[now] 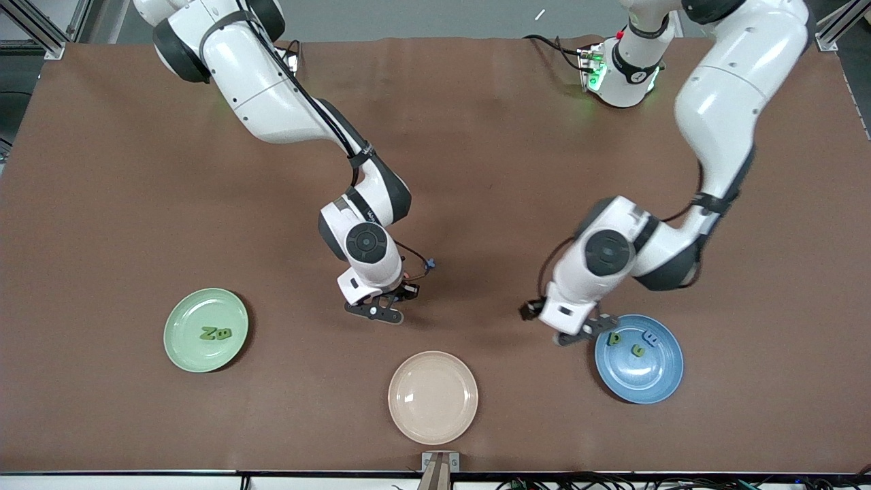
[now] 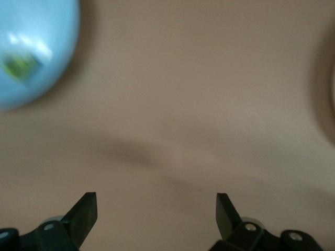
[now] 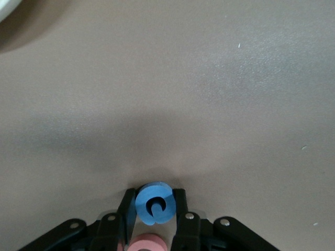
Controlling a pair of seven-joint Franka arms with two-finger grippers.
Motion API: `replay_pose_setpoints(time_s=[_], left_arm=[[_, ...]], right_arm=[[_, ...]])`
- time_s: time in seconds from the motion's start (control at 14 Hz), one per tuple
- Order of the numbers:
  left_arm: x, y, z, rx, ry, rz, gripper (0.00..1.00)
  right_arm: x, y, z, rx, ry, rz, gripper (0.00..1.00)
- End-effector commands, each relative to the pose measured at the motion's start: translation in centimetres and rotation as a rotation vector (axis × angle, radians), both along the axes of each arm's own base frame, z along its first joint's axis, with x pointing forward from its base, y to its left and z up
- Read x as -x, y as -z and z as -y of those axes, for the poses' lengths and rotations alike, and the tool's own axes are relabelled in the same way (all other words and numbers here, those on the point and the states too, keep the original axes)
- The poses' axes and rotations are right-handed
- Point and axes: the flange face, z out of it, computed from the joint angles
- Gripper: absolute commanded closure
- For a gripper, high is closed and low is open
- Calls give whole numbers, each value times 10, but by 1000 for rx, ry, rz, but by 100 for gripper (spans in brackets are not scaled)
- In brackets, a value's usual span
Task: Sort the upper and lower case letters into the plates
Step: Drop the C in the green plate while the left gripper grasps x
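At the right arm's end of the desk (image 1: 102,204) lies the pale green plate (image 1: 184,340), with two green letters (image 1: 216,333) side by side touching each other near its middle. Next along, the right tool (image 1: 381,309) hangs over bare desk between the green plate and the cream plate (image 1: 433,397), the latter lying nearest the front camera, about midway along the desk, with nothing on it. In the right wrist view the right tool (image 3: 153,209) has its fingers (image 3: 127,209) drawn in close on either side of a small blue letter (image 3: 153,203), a round curled shape gripped between the pads; just under it a pink-red piece (image 3: 144,244) shows between the finger bases, though too little of it is seen to say whether it is another letter. Farther toward the left arm's end, the left tool (image 1: 585,330) is over bare desk beside the blue plate (image 1: 646,381), on the side that faces the cream plate. On the blue plate lie three letters: a green one (image 1: 614,338) just beside the left tool, another green one (image 1: 638,350) close to the plate's middle, and a pale blue one (image 1: 651,337) beside them, all near one another but apart. In the left wrist view the left tool (image 2: 156,214) has its fingers (image 2: 84,212) spread wide with only bare desk between them, holding nothing, and the blue plate (image 2: 47,68) with a green letter on it sits off at the corner, well apart from the fingertips.
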Motion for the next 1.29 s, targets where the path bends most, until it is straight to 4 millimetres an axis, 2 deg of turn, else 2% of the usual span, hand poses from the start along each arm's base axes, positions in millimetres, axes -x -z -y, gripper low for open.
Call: replay_pose_setpoints(time_s=[0.0, 0.07, 0.14, 0.29, 0.43, 0.57, 0.71, 0.86, 0.93, 1.0, 1.07, 1.14, 1.21], left_arm=[[42, 8, 70, -1, -37, -9, 6], [55, 14, 88, 7, -10, -12, 10], [70, 16, 111, 21, 26, -5, 11], [88, 27, 139, 30, 63, 4, 23], [104, 43, 159, -9, 55, 23, 29], [117, 58, 180, -10, 70, 47, 30], [119, 61, 200, 18, 84, 92, 30], [122, 68, 212, 24, 95, 109, 30], [122, 70, 212, 23, 98, 110, 31], [122, 73, 212, 21, 98, 106, 31], [122, 79, 212, 21, 97, 102, 32], [123, 82, 214, 30, 100, 107, 35], [126, 87, 217, 38, 104, 110, 38]], right_arm=[[-5, 1, 8, 6, 11, 10, 96], [-12, -5, 17, 8, 14, 13, 96], [-24, -9, 38, 13, 20, 6, 96], [-39, -14, 74, 42, -60, -38, 96], [-63, -23, 134, 51, -126, -77, 96], [-79, -33, 193, 60, -195, -127, 96], [-92, -44, 257, 57, -269, -163, 96], [-103, -50, 312, 49, -377, -160, 96], [-105, -49, 342, 46, -432, -171, 96], [-107, -48, 364, 38, -490, -173, 95], [-108, -47, 386, 29, -528, -176, 91], [-107, -44, 404, 17, -552, -184, 77], [-104, -37, 412, 8, -571, -205, 52]])
